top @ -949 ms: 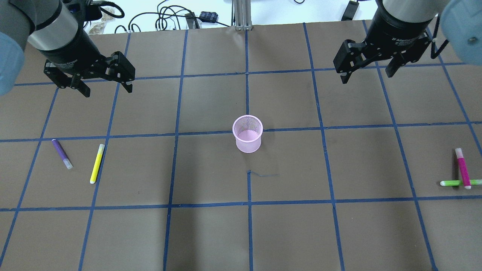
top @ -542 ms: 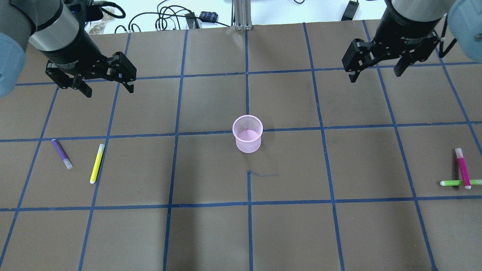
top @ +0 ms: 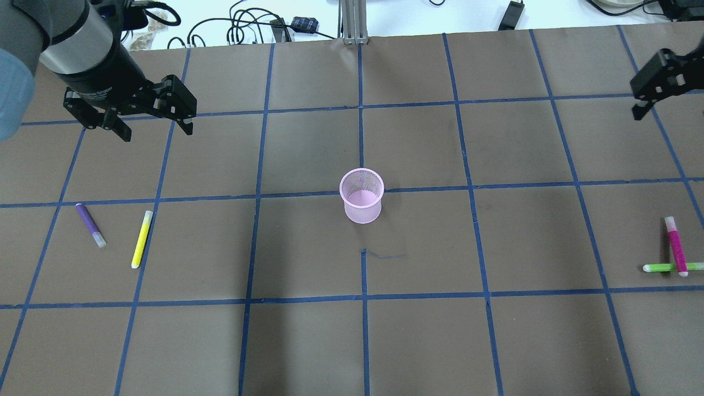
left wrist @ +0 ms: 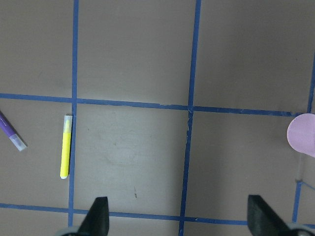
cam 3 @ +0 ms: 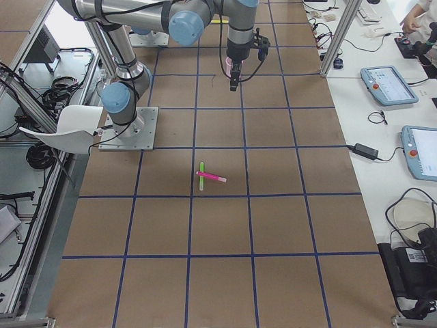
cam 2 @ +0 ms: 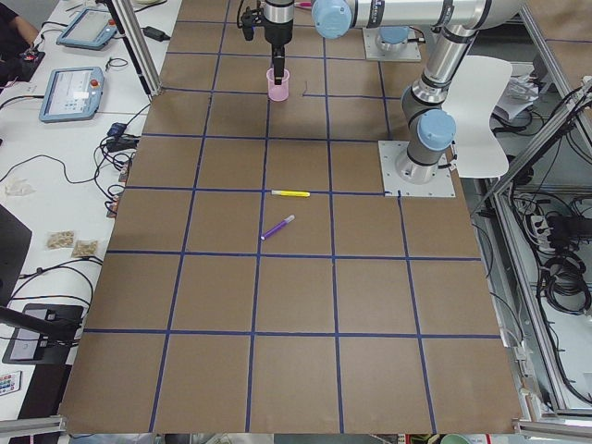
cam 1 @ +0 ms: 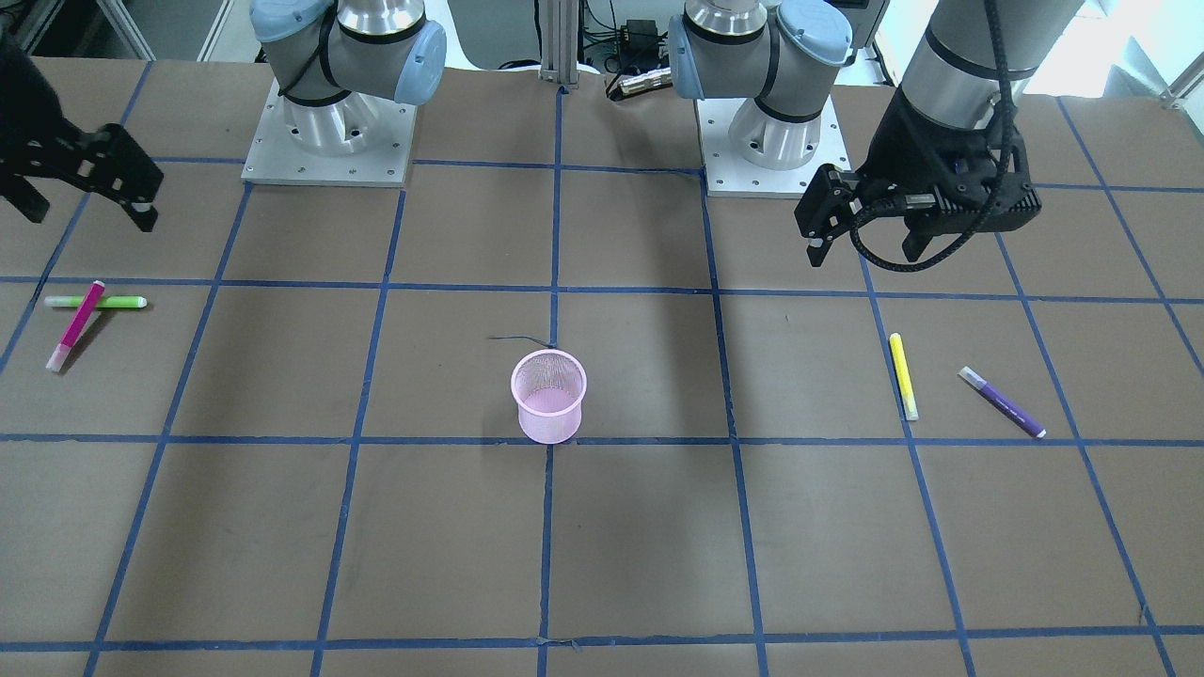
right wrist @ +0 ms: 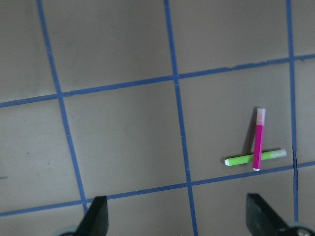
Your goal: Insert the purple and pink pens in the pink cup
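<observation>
The pink mesh cup (top: 361, 195) stands upright at the table's middle, also in the front view (cam 1: 548, 395). The purple pen (top: 90, 225) lies flat at the left. The pink pen (top: 676, 246) lies at the far right, across a green pen (top: 660, 268). My left gripper (top: 158, 133) is open and empty, above the table behind the purple pen. My right gripper (cam 1: 89, 218) is open and empty, high near the top view's right edge behind the pink pen. The right wrist view shows the pink pen (right wrist: 258, 140). The left wrist view shows the purple pen (left wrist: 10, 132).
A yellow pen (top: 142, 238) lies just right of the purple pen. Cables and a power brick (top: 304, 23) lie beyond the table's far edge, by a metal post (top: 352, 22). The two arm bases (cam 1: 329, 141) stand at the robot's side.
My right gripper has moved to the right, from well right of the cup to the top view's right edge. The left gripper has hardly moved. Pens and cup are unmoved.
</observation>
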Controlling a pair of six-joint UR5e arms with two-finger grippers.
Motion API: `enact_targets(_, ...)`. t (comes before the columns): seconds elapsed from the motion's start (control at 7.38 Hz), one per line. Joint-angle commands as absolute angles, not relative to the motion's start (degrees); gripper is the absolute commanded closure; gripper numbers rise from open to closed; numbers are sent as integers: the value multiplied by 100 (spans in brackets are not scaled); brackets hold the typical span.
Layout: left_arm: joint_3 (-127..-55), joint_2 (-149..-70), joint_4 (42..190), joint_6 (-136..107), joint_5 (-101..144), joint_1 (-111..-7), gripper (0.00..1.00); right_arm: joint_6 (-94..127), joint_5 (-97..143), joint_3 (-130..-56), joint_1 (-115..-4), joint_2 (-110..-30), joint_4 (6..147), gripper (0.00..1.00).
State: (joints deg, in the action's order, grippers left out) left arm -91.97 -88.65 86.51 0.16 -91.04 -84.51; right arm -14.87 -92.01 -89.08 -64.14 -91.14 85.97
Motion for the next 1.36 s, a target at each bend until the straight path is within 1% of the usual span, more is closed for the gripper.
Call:
enact_targets(0.0, -9202, -8929, 8640, -52, -9071, -7905, 0, -1965, -9185, -9183, -5391, -8668, 8762, 0)
enact_targets(0.14, -9237, -9008, 8553, -61, -9053, -7510, 0, -2247, -9193, -9602, -5135, -8405, 9354, 0)
enact_targets(0.27, -9255, -9026, 8430, -96, -9096, -7219, 0, -2824, -9193, -10172, -4889, -8228, 10283, 0)
enact_targets(0.41, -9264, -9070, 8420, -192, -9097, -7033, 0, -3378, -9176, -10813, -4600, -8209, 10979, 0)
enact_targets(0.54, -9264, -9157, 8429, -254, -9062, -6849, 0, -3410, -9211, -11489, -4492, -8200, 11952, 0)
enact_targets(0.68, -9272, -9228, 8420, -159, -9096, -6664, 0, -3384, -9185, -12123, -4378, -8200, 12562, 0)
enact_targets(0.81, -9333, -9359, 8420, -210, -9097, -6436, 0, -3401, -9124, -12294, -4368, -8200, 12673, 0)
enact_targets(1.08, -9527, -9631, 8149, -194, -9097, -6031, 0, -3393, -9210, -12305, -4368, -8034, 12700, 0)
enact_targets(1.22, -9597, -9746, 8130, -193, -9097, -5977, 0, -3366, -9376, -12305, -4359, -7990, 12700, 5)
